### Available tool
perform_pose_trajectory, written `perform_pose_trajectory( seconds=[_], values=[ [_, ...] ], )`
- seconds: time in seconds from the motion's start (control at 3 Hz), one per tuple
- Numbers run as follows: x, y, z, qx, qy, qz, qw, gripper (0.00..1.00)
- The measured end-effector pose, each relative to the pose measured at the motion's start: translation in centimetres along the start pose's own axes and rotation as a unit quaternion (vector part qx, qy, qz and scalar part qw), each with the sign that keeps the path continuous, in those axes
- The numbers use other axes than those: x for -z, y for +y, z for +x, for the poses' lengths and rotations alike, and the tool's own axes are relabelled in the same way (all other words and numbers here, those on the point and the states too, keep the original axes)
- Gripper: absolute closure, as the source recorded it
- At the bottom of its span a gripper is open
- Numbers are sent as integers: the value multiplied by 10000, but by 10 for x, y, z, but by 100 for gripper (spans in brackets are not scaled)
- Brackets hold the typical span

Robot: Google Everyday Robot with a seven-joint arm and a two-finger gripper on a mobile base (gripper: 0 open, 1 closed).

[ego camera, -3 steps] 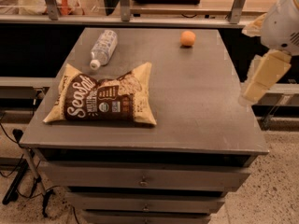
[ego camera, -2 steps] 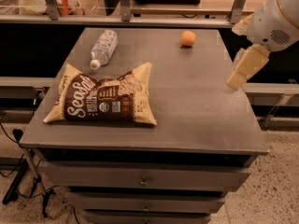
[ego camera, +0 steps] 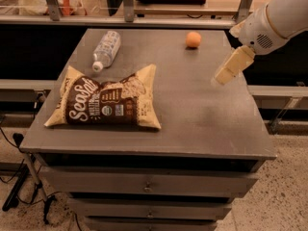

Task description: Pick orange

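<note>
The orange (ego camera: 193,39) is a small round fruit lying at the far right part of the grey tabletop (ego camera: 192,105). My gripper (ego camera: 226,73) hangs from the white arm (ego camera: 269,23) at the right, above the table's right side. It is to the right of the orange and nearer to the camera, apart from it. Nothing is seen in the gripper.
A brown and cream chip bag (ego camera: 106,102) lies flat at the front left. A clear plastic bottle (ego camera: 106,49) lies on its side at the far left. Drawers (ego camera: 147,189) sit below the tabletop. A shelf and rail (ego camera: 144,18) run behind the table.
The arm and gripper have moved left, from beyond the table's right edge to above its right side, closer to the orange. The objects on the table have not moved.
</note>
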State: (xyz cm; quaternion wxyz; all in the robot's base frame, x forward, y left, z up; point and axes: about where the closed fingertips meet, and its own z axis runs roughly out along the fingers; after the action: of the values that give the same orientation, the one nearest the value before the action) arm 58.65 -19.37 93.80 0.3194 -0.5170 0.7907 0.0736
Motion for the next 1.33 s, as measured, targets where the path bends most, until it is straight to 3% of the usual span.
perform_pose_trajectory(
  seconds=[0.67, 1.0, 1.33],
  values=[
    [-36, -60, -15, -266, -763, 313, 9962, 0],
    [-58, -87, -27, -367, -1174, 451, 9914, 0],
    [-78, -108, -35, -584, -1419, 790, 9850, 0]
  ],
)
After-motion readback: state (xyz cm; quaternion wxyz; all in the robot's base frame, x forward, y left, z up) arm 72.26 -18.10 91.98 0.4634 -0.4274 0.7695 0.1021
